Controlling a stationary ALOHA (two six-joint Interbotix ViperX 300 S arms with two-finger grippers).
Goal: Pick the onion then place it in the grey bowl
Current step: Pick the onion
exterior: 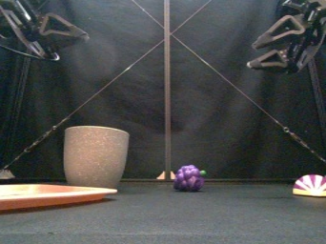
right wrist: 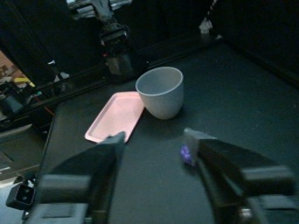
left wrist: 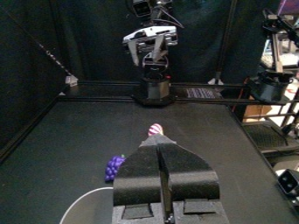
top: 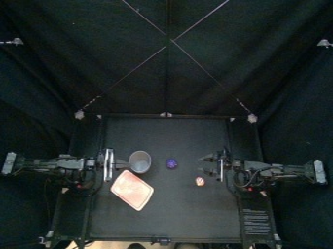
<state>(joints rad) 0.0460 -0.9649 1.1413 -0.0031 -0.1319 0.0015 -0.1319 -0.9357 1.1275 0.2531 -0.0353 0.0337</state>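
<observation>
The onion [top: 201,180], a small pink-and-white striped half, lies on the table right of centre, low at the right edge of the front view [exterior: 310,184]. The tall grey speckled cup [top: 140,159] stands upright at the left [exterior: 97,155]. My left gripper [top: 99,165] hangs above the table left of the cup, shut and holding nothing [left wrist: 163,150]; the onion [left wrist: 156,134] shows just past its jaw tips. My right gripper [top: 215,162] hovers above the table near the onion, open and holding nothing [right wrist: 155,140], facing the cup [right wrist: 160,91]. The onion is not seen in the right wrist view.
A purple grape bunch [top: 170,162] sits between the cup and the onion [exterior: 189,177]. The flat pink tray [top: 131,189] lies in front of the cup at the left [exterior: 51,195]. Both grippers hang well above the table.
</observation>
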